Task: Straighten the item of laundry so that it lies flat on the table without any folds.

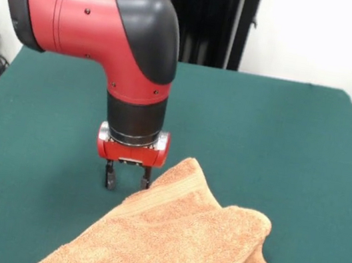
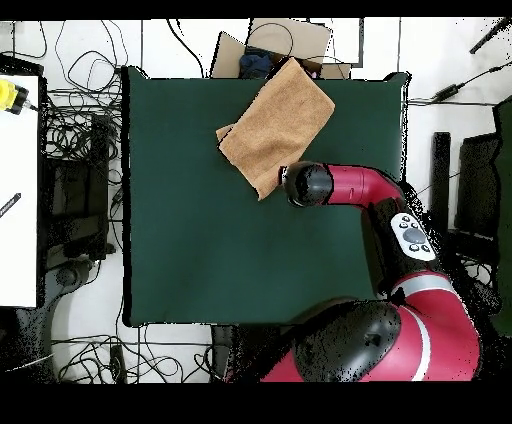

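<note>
While towel (image 1: 174,242) lies doubled over on worktop (image 1: 282,142), flattening remains undone. End effector (image 1: 126,180): parted, empty, beside towel's corner.

Counted: one folded orange-tan terry towel (image 1: 175,239), one dark green felt-topped worktop (image 1: 282,142), one red and black arm (image 1: 100,21), one two-fingered tool (image 1: 127,179).

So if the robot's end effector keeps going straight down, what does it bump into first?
Probably the green table. The end effector points straight down just beside the towel corner, open and empty. Depth is unclear, so it might clip the towel's edge.
</note>
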You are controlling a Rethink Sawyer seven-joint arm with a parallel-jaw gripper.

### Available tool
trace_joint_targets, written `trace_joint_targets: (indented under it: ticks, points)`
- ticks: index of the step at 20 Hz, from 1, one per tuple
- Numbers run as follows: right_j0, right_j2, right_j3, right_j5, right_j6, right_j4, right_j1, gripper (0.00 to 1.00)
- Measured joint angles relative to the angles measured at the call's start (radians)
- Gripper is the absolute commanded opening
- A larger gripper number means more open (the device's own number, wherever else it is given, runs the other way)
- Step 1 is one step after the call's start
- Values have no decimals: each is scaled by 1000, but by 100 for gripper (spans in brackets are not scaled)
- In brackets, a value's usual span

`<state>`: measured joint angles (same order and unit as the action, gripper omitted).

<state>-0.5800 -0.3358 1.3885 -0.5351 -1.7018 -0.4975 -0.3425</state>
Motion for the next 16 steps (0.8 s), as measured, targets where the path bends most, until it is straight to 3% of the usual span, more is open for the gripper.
trace_joint_targets:
  ticks: [16]
  points:
    - [0,0,34,-142,0,78,-95,100]
